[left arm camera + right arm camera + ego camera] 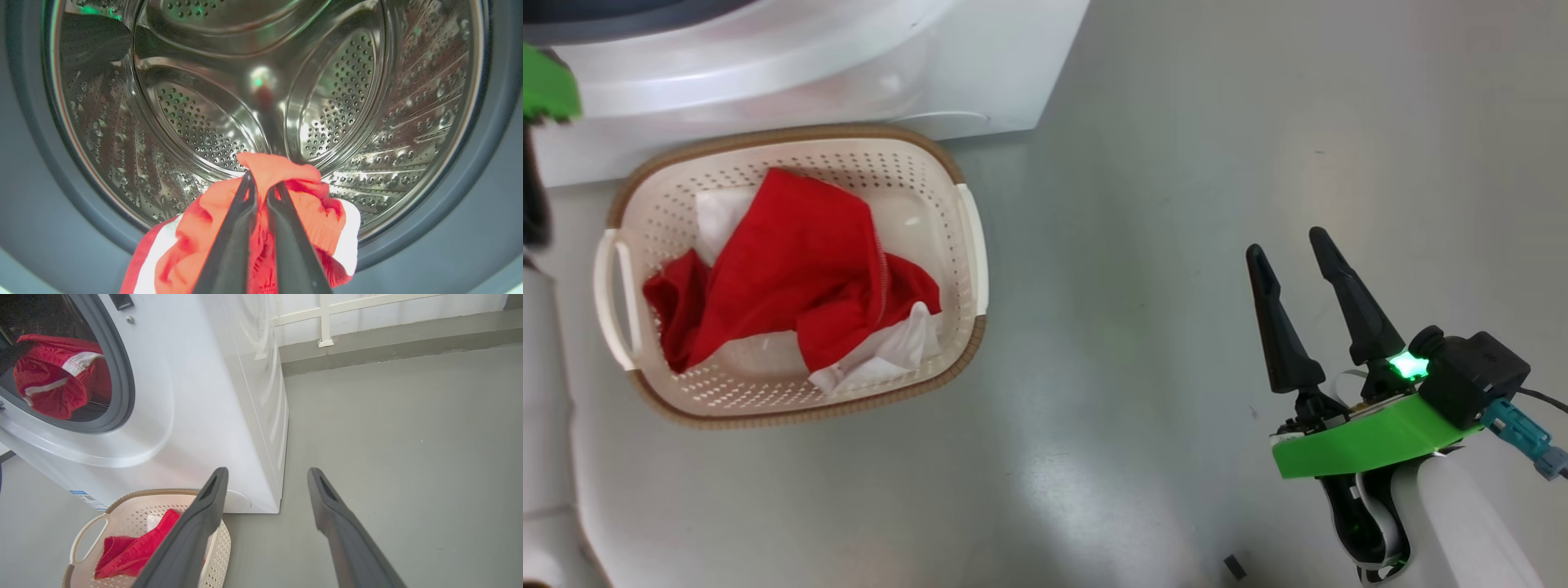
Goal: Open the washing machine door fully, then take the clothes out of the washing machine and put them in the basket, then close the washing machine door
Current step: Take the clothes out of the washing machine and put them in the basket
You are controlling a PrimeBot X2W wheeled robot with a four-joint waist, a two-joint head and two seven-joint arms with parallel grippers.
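**Status.** The left gripper (263,181) is clamped on a fold of the red garment (286,171) at the mouth of the steel drum (196,122). Its fingers are nearly together, with cloth pinched between them. The right gripper (1286,245) hangs over bare floor (1160,245), well apart from the basket (792,135). Its fingers are apart and hold nothing.

**Location.** The held garment bunches at the lower edge of the drum opening, inside the grey rubber ring (24,163). The basket stands on the floor, just beside the front of the washing machine (196,396). It already contains red and white clothes (800,261).

**Hazards.**
- The grip takes a single fold. The hanging weight of the cloth may pull that fold out of the fingers.
- Trailing fabric may catch on the rubber ring as it is drawn out.
- A release short of the basket rim would leave the garment on the floor.

**Orientation.** The held garment is crumpled. Its length appears to run from the pinch point down toward the wrist, with the white-trimmed edges hanging lowest. The basket's long axis runs along the machine front, with one handle at each short end.
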